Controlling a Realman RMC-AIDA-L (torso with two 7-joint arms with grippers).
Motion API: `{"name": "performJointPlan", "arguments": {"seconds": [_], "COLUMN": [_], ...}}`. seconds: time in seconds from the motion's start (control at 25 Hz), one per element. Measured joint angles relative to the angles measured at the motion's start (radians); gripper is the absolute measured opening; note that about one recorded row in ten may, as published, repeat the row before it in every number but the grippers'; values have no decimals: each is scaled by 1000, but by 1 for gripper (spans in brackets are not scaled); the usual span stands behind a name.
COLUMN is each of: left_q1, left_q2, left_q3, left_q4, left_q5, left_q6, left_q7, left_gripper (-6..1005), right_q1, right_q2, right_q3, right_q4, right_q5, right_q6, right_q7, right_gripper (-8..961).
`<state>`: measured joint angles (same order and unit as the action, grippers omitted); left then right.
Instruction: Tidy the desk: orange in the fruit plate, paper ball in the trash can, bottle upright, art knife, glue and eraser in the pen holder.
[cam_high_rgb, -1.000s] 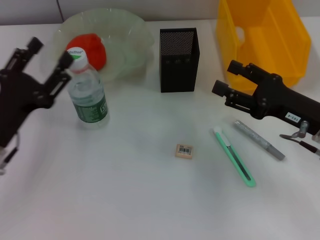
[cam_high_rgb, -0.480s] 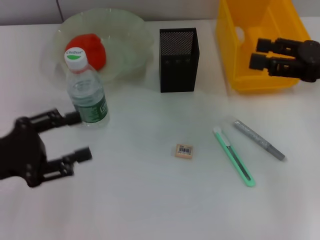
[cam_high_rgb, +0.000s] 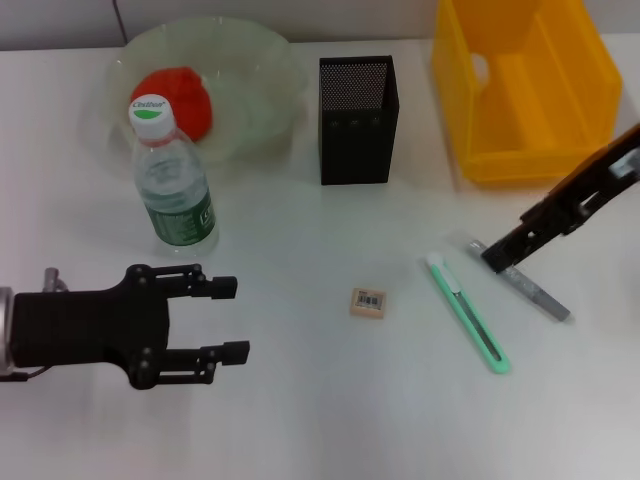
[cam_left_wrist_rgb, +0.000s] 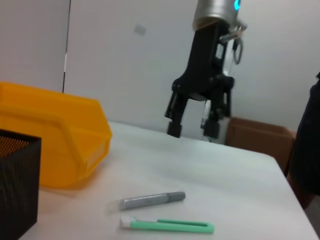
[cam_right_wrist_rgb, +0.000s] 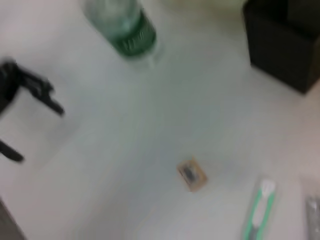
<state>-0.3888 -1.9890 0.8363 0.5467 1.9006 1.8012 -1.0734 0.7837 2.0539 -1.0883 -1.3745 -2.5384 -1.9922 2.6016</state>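
Since 0.5 s ago, right gripper (cam_high_rgb: 497, 256) dropped from over yellow bin (cam_high_rgb: 527, 90) to glue stick (cam_high_rgb: 530, 287), fingers spread wide above its far end, not closed. Left gripper (cam_high_rgb: 230, 318) slid toward eraser (cam_high_rgb: 369, 301), fingers wide, empty. 1 glue, 1 art knife (cam_high_rgb: 468, 314), lying parallel right of eraser, long axes diagonal, near ends pointing right. 1 bottle (cam_high_rgb: 172, 180) upright.

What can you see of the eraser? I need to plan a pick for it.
The eraser is a small tan block with a barcode label on its top face. It lies flat on the white table, alone, between the open left hand and the green art knife, in front of the black pen holder. Nothing touches it.
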Motion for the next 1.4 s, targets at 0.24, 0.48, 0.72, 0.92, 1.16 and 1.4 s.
{"name": "performJointPlan", "arguments": {"seconds": [0.24,0.48,0.72,0.92,1.16,1.4], "left_q1": [-45,-45,-45,-48,-50,-44], "left_q2": [-26,-31,-34,-39,-43,-54], "left_q3": [8,2,3,2,3,0], "left_q4": [3,4,-2,-3,-4,-5], "left_q5": [47,48,49,50,51,50], "left_q6": [-78,-99,-122,-135,-150,-180], "left_q7": [-40,-41,-50,-55,-65,-70], "left_gripper": [723,722,723,723,723,724], "right_q1": [48,48,52,43,38,27], "right_q2": [34,33,36,37,37,37], "right_q3": [-314,-476,-564,-583,-595,-621], "right_q4": [53,122,252,281,324,329], "right_q5": [-130,-144,-135,-83,-76,-75], "right_q6": [119,290,472,535,581,603], "right_q7": [147,212,224,211,197,193], "right_gripper": [837,838,832,796,715,596]}}
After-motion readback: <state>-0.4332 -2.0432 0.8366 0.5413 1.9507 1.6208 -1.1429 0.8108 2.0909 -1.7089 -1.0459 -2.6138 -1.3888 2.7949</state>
